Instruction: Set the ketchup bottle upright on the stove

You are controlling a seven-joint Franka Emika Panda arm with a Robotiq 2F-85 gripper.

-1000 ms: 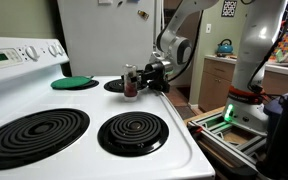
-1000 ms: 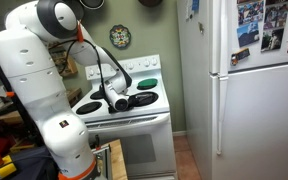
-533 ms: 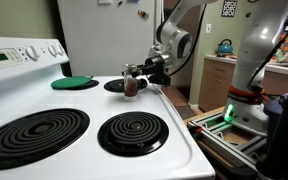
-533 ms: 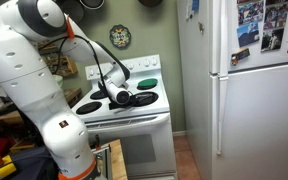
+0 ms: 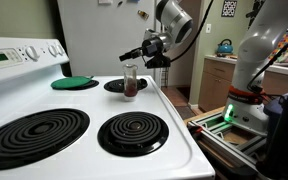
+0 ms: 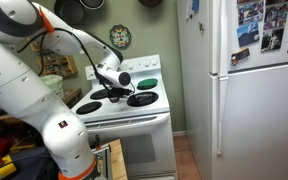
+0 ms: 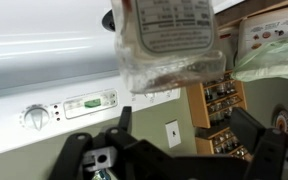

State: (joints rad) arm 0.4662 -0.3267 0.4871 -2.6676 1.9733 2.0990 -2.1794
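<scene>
Wrist view: clear ketchup bottle (image 7: 169,45) (red-smeared, labelled) seemingly free beyond spread fingers (image 7: 252,135).

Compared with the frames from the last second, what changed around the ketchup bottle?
The gripper, open, rose from beside the ketchup bottle to above it, holding nothing. The bottle stayed upright in the same spot on the stove, and the green disc did not move.

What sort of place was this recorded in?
Most likely a home kitchen: a white stove with black coil burners, a tall refrigerator with photos stuck on its door, and what looks like a kettle in the background.
</scene>
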